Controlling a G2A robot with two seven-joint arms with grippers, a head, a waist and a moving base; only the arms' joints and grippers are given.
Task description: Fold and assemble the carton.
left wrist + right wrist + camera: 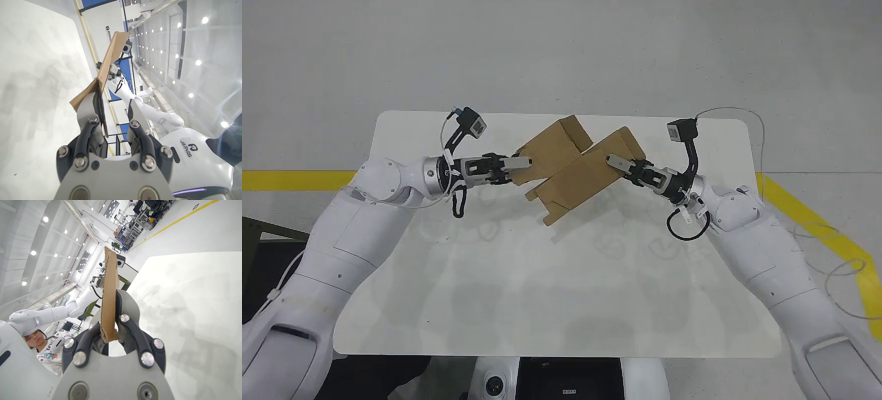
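Right tool (110,308) pinches carton (110,279); left tool (113,99) gapes beside it.

A white surface (542,290) with round corners stands on a pale grey floor (542,50). A yellow line (292,180) runs along the floor on both sides of it. Round lights (198,62) shine overhead, and racks of gear (138,220) stand far off.

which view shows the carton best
The top view: the carton shows its whole brown outline, panels and flaps, against the white table. In the left wrist view the carton runs nearly edge-on. The right wrist view shows the carton as a narrow strip.
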